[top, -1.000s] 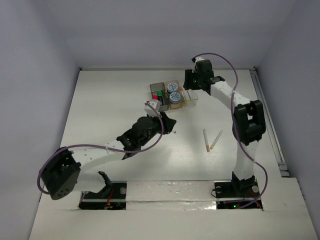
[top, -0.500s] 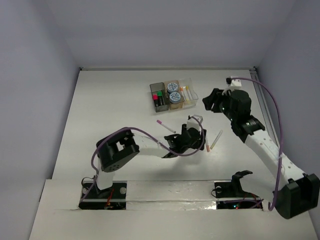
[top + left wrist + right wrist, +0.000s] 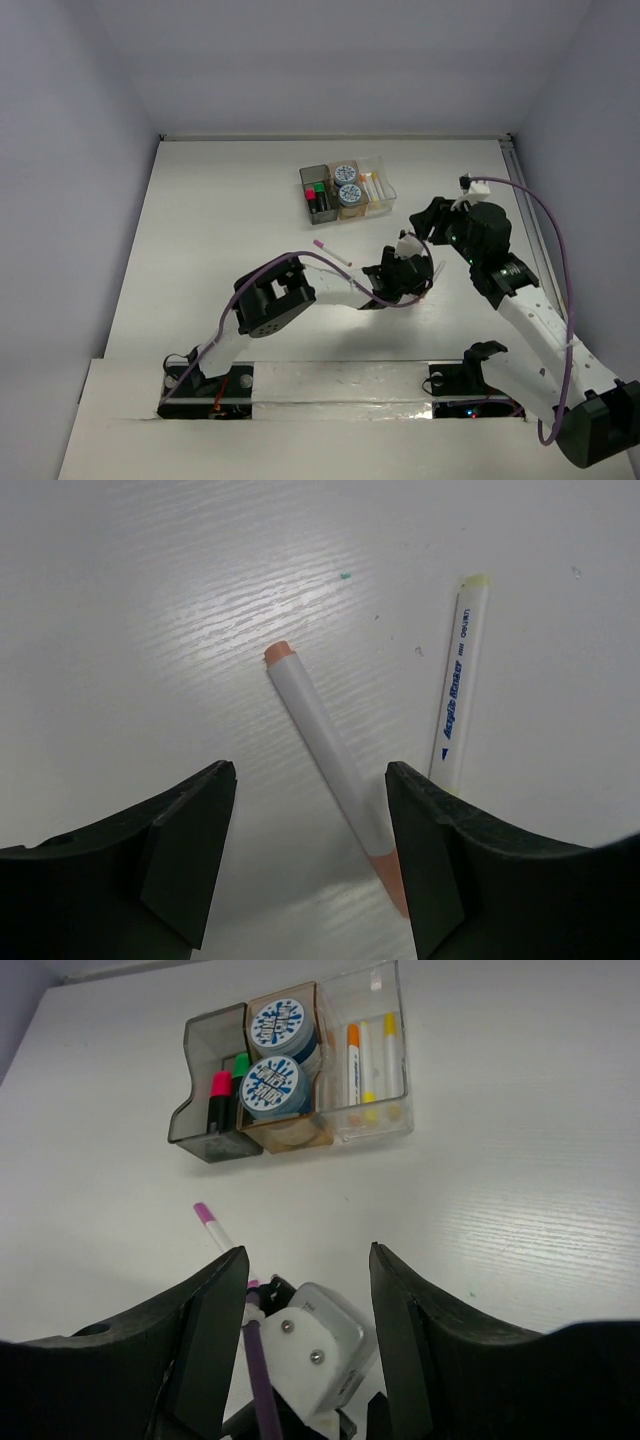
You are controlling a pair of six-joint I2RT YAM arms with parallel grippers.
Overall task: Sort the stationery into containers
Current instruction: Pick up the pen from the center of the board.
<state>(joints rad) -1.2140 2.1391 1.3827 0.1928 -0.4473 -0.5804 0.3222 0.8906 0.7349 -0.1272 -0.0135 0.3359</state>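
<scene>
The left pincer (image 3: 310,778) hangs low over the surface (image 3: 120,600), its jaws apart, and the orange-capped pen (image 3: 330,765) lies flat between them. A yellow-capped pen (image 3: 458,695) lies just beside it. The right pincer (image 3: 307,1255) is also apart and holds nothing. A pink-capped pen (image 3: 212,1225) lies near the three joined bins (image 3: 205,1140).

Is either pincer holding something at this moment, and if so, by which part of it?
Nothing is held. The left pincer is open over the orange-tipped pen, which lies on the table; the right pincer is open and empty.
</scene>
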